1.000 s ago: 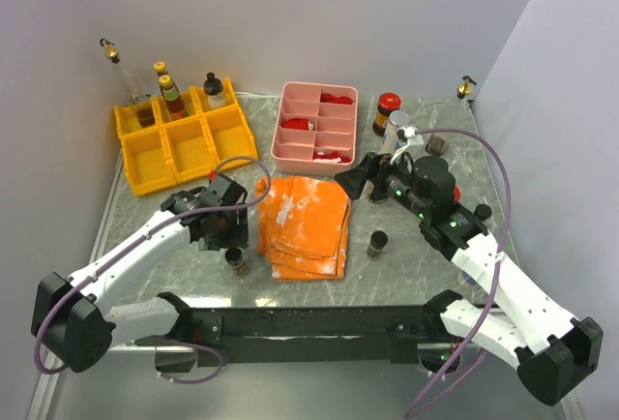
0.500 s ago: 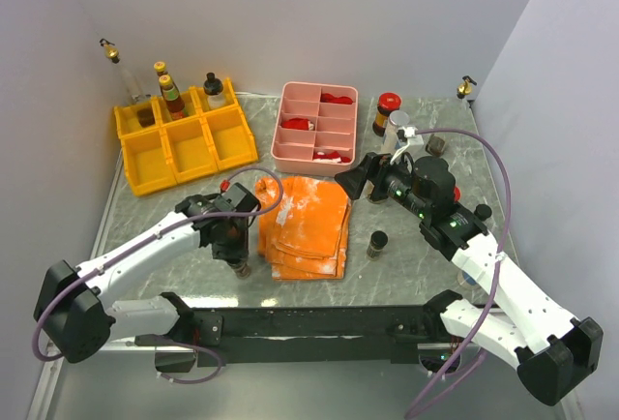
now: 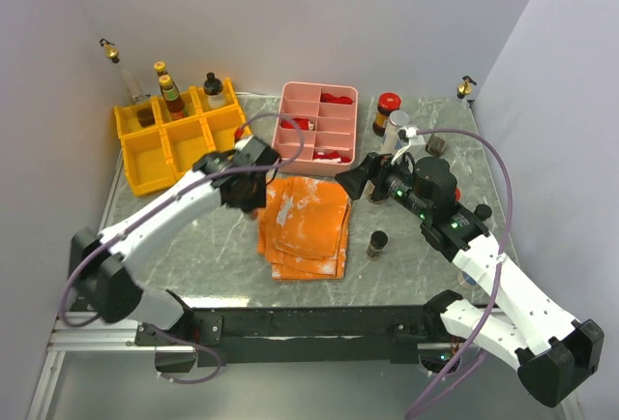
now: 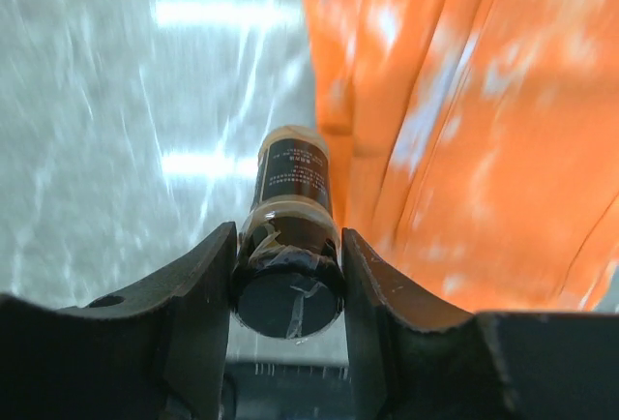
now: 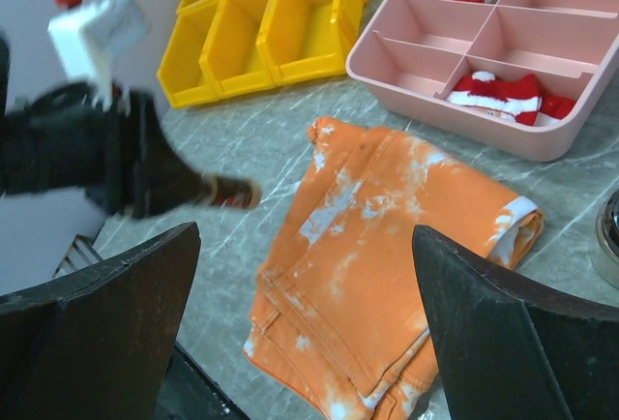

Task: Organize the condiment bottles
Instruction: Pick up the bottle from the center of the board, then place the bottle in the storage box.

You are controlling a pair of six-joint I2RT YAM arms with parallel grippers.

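1. The left tool [image 4: 290, 260] is clamped on a small dark bottle [image 4: 293, 176]. Its fingers [image 4: 203, 280] are pressed against either side of the black cap.
2. The small dark bottle is carried at the 9 o'clock edge of the orange cloth [image 3: 305, 225], at 5 o'clock from the yellow bin tray [image 3: 155, 180]. In the right wrist view it is seen lying near level, base towards the cloth.
3. The right tool [image 3: 353, 180] is held with its fingers wide apart and nothing between them. It is positioned at 5 o'clock from the pink divided tray [image 3: 319, 86], over the far right corner of the cloth.
4. Several upright bottles [image 3: 172, 99] are stood in the far row of the yellow bin tray, at 10 o'clock on the worktop [image 3: 387, 280].
5. A red-capped bottle [image 3: 387, 110] and a clear bottle [image 3: 397, 132] are stood close together at 3 o'clock from the pink divided tray. A small jar [image 3: 435, 142] is placed near them.
6. A black-capped bottle [image 3: 377, 243] is stood upright on the worktop at 3 o'clock from the cloth, apart from it.
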